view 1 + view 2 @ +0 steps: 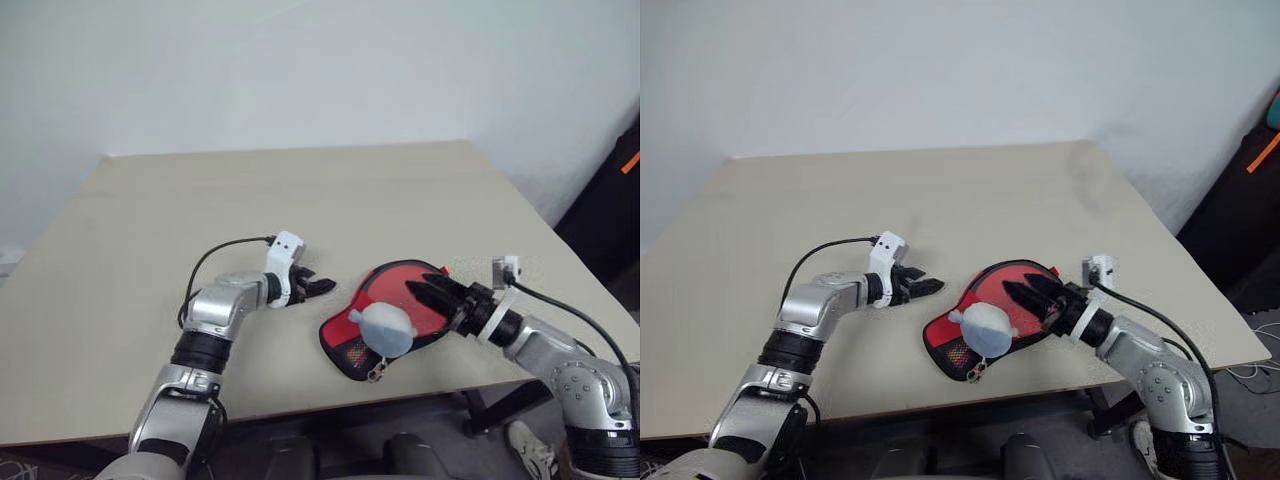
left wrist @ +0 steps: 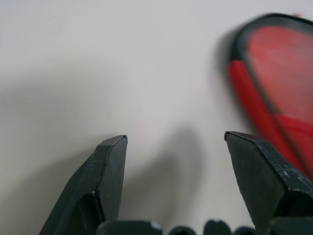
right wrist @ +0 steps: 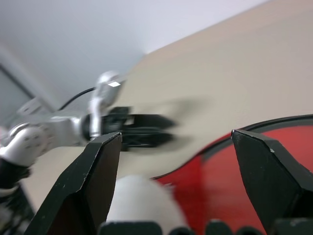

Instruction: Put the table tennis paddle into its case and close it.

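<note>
The red, black-piped case (image 1: 385,315) lies near the table's (image 1: 300,190) front edge, a whitish lump (image 1: 385,330) on it. Both grippers gape empty: left (image 1: 318,287) beside, right (image 1: 425,295) over it. Far tabletop bare.

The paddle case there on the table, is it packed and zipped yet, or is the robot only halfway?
The case lies flat near the table's front edge, red side up, with a whitish lump on it. No paddle lies loose, so it is probably inside already. Nothing is in hand: the left gripper stands open beside the case, the right gripper open over it. Whether the zip is fully shut I cannot tell.
</note>
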Controlling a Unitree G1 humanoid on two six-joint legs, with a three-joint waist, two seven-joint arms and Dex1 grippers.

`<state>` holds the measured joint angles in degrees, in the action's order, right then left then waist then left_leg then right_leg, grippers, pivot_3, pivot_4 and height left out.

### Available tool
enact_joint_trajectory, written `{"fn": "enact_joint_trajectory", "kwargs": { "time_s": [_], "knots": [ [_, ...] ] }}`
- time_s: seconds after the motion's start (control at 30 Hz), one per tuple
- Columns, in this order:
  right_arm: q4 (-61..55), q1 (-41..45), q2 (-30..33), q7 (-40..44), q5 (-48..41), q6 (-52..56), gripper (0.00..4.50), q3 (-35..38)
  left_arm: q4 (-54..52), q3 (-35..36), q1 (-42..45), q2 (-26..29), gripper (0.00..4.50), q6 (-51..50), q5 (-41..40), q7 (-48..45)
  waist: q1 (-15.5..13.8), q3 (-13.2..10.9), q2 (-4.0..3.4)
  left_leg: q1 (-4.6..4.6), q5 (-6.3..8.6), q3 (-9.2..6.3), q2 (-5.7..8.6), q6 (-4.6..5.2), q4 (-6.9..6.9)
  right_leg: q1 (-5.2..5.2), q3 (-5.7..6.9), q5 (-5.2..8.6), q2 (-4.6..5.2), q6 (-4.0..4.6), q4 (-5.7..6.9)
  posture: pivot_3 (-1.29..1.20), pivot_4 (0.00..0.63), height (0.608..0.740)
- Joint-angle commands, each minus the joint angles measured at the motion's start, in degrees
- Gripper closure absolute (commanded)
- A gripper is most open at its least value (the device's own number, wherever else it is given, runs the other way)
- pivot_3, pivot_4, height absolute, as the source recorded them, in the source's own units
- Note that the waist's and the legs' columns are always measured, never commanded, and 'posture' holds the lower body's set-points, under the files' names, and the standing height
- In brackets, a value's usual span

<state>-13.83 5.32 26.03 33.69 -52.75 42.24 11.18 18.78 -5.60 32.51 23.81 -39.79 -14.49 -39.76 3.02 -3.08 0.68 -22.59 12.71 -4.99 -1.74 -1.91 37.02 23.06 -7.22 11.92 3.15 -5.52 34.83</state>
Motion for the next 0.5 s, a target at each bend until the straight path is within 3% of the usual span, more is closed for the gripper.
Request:
{"fn": "enact_joint_trajectory", "kwargs": {
  "time_s": [0.03,0.2,0.33,0.5],
  "knots": [
    [3.7,4.3,2.2,1.1,0.1,-3.0,0.63,6.1,-0.2,4.4,0.8,4.9,1.05,4.3,0.6,-0.8,0.1,0.0,-0.01,0.0,0.0,0.07,-0.01,0.0,0.0,0.05,-0.06,0.0,0.0,0.0,0.0,0.0,0.0,0.74],
    [12.2,8.3,3.3,1.6,4.6,-7.7,0.63,8.5,-0.8,8.2,-4.2,9.4,1.05,10.7,1.7,1.0,0.1,0.0,-0.06,0.03,0.0,0.18,-0.07,0.0,-0.07,0.14,-0.1,-0.01,-0.01,0.01,0.05,0.0,0.0,0.74],
    [21.0,11.4,1.8,-2.0,8.6,-12.5,0.63,10.8,-1.9,12.3,-9.9,9.5,1.05,9.9,1.1,4.6,0.0,0.0,-0.05,-0.02,0.0,0.2,-0.07,0.0,-0.07,0.12,-0.11,-0.02,-0.01,0.02,0.02,0.0,0.0,0.74],
    [26.3,14.1,-0.2,-1.4,11.5,-16.3,0.63,10.5,-1.6,11.7,-15.3,7.2,1.05,10.7,2.7,8.4,0.0,0.0,-0.14,0.03,-0.01,0.22,-0.07,0.0,-0.08,0.12,-0.12,-0.04,-0.01,0.05,0.08,0.0,0.0,0.74]
  ]
}}
